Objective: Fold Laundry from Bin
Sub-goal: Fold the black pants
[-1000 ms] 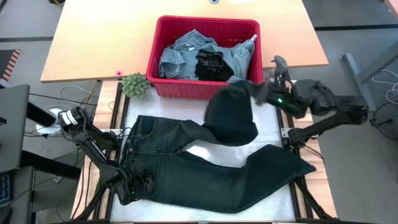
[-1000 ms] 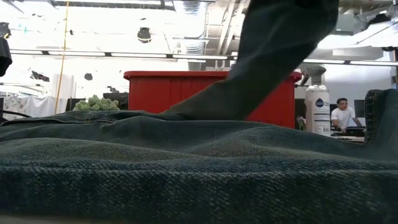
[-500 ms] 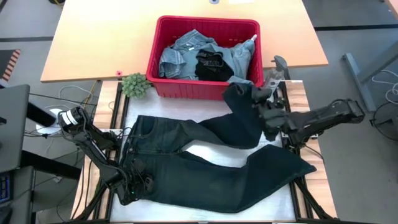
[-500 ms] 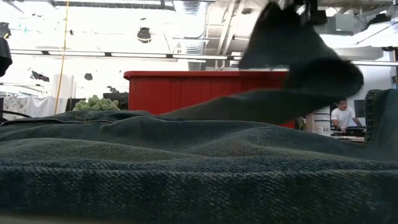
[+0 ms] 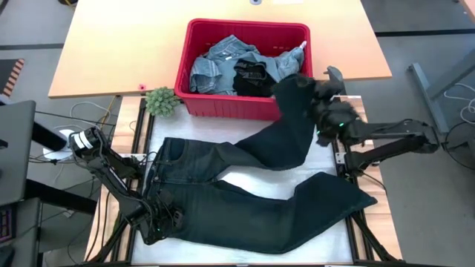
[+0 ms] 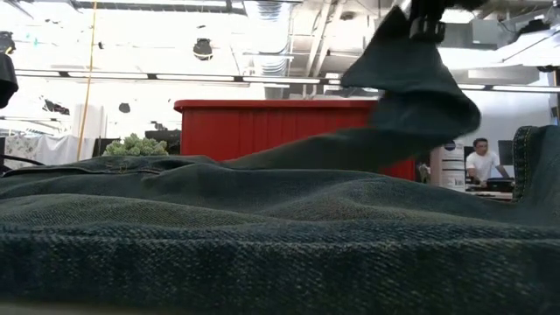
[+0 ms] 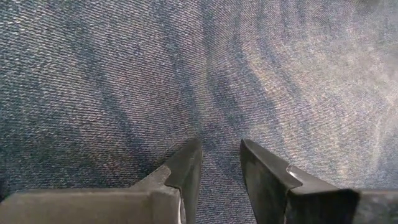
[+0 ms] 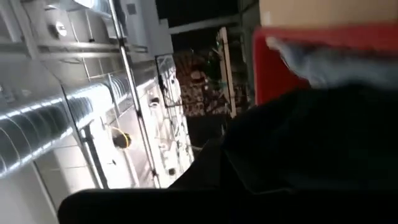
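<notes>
High view: dark jeans [image 5: 252,200] spread across lower centre, one leg lifted toward the red bin [image 5: 245,63] by the right gripper [image 5: 315,111], jaws clamped on its hem. Left gripper [image 7: 217,165] — jaws slightly apart — presses the waist. Denim looks heavy and limp — best gripped at hems.

Bin [image 5: 194,49] behind jeans [image 5: 245,211], laundry [image 5: 223,63] in bin, plant [image 5: 161,101] left of bin (just beside)

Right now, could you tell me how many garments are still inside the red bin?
3 that show: a light blue denim piece on the bin's left, a black garment in the middle, and a second light blue piece to the right. More may lie hidden underneath.
</notes>
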Robot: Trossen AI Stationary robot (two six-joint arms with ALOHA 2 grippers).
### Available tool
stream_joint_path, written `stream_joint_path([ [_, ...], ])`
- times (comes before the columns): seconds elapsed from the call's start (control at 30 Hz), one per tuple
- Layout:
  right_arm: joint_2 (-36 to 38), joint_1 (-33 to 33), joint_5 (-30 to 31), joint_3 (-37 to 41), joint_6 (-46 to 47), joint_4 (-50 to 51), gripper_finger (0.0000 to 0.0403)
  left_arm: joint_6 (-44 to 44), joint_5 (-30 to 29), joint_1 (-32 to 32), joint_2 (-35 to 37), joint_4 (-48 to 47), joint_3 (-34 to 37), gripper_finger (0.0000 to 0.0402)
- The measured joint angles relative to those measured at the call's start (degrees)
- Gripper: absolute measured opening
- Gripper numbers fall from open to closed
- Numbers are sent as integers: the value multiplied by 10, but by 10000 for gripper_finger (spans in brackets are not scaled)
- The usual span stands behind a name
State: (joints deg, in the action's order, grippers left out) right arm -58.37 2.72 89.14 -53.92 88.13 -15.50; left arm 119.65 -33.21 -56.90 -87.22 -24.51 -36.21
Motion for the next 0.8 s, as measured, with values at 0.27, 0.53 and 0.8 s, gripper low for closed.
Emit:
stream_joint_path([
  [0.27, 102, 53, -19, -17, -462, 3, 70, -16, -1, 0, 0, 0, 0, 105],
  [0.53, 183, -41, -45, -17, -798, 67, 138, -24, -12, 0, 0, -4, 0, 105],
  [0.8, 221, -145, -89, -17, -871, 156, 152, -23, -9, -2, 0, -4, 0, 105],
])
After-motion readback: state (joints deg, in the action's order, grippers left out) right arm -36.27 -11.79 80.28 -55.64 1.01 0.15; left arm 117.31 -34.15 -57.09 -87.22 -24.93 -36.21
